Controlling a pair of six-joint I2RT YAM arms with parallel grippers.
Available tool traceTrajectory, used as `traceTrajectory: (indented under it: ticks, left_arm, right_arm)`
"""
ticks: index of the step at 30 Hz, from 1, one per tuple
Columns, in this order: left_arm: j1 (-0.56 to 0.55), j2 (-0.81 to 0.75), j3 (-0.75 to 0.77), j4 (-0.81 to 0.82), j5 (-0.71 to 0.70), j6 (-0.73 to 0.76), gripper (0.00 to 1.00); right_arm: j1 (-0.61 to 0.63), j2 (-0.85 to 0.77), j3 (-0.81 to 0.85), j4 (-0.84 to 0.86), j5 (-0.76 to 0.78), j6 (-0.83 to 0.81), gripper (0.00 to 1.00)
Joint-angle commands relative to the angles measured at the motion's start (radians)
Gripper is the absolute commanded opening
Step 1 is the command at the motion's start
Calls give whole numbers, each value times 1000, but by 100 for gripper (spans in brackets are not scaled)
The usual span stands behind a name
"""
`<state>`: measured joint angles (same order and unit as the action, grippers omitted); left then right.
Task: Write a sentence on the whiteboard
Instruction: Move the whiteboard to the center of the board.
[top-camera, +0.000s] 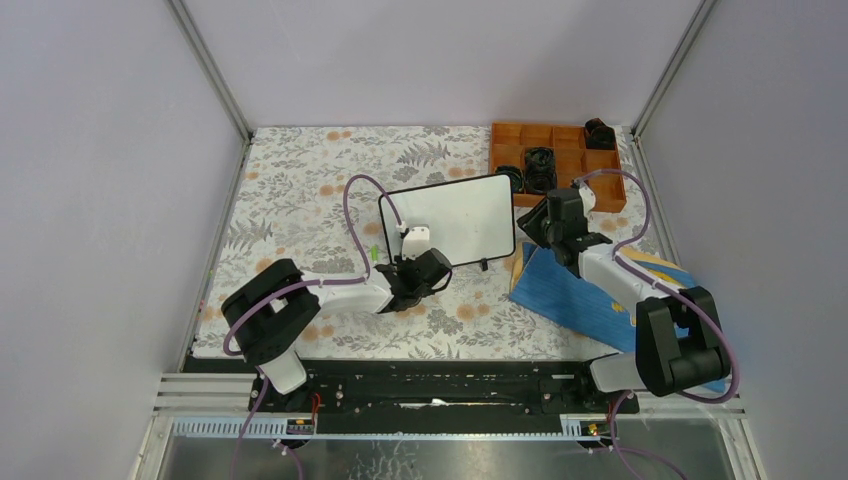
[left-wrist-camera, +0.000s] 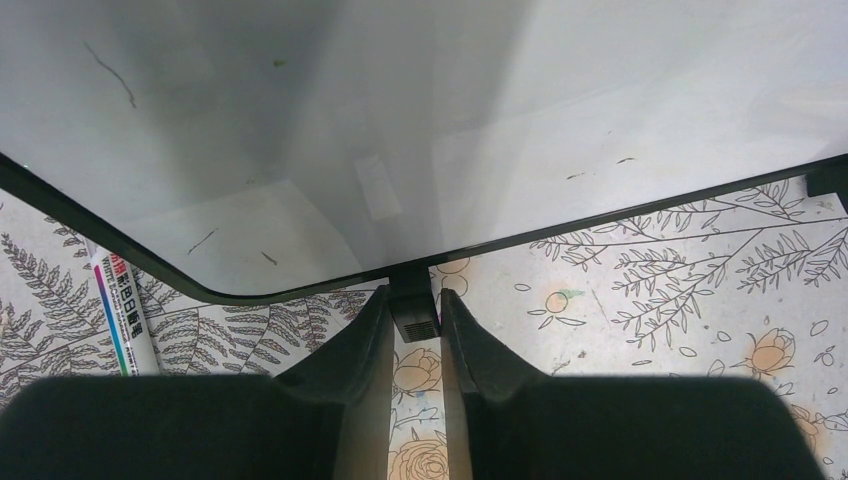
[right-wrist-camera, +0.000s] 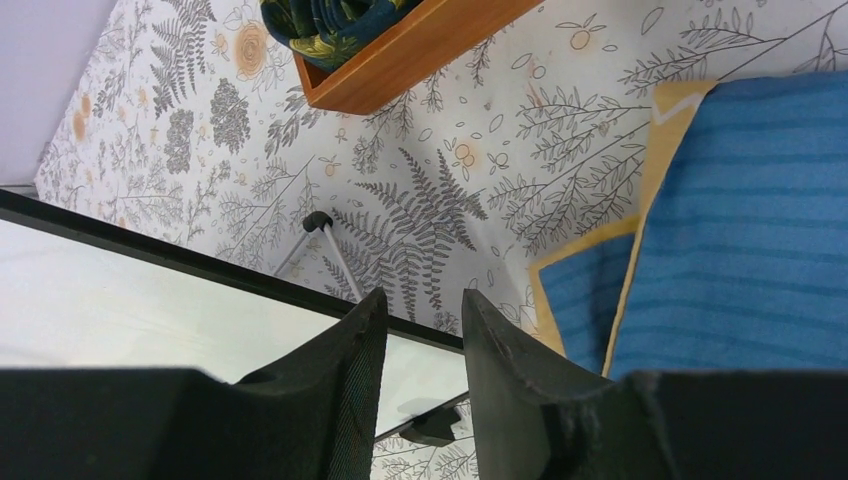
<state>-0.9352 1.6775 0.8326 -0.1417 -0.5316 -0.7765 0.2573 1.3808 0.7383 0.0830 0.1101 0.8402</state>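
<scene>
Two tools are set at the whiteboard propped on the table: the left tool is closed on its black foot, the right tool half-open beside its edge; likely light, stiff, slippery, it is best gripped by the frame.

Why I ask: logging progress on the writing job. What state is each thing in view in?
whiteboard: blank, nothing written, only faint stray marks.
left pincer: closed on the whiteboard's black foot.
right pincer: open, beside the whiteboard's edge.
marker: lying unheld, one end hidden by the whiteboard.
blue cloth: spread out beside the whiteboard.
orange tray: some compartments hold dark items.
</scene>
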Motion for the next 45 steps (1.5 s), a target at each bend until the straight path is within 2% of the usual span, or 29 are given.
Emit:
traceTrajectory:
  ticks: [1,9,21,27,32,37,40,43,45]
  left_arm:
    - [-7,-23,-12,14,-2,39,3]
    - [-9,-24,-9,14,-1,42,2]
    - [-12,-31,-10,5,-6,36,1]
    - [-13,-50,-17,-9,-16,30,2]
    - [-15,-73,-34,-12,-20,26,3]
    - [-20,-90,-38,-17,-17,25,11]
    - [-27,-98,-36,-23,-13,25,18]
    - [-37,-113,-41,-32,-10,19,32]
    - [-41,-125,-45,-36,-9,13,37]
  right_arm:
    - [16,13,49,53,-32,-24,39]
    - [42,39,58,63,-62,-43,32]
    - [83,28,45,50,-39,-51,30]
    - [81,-37,25,16,57,-38,35]
    - [81,-133,17,-30,132,-66,49]
    - [83,-254,-21,-65,146,-130,64]
    - [83,-324,-68,-70,141,-163,67]
    - [85,-385,-100,-77,131,-199,68]
    - [85,-420,-116,-114,126,-216,68]
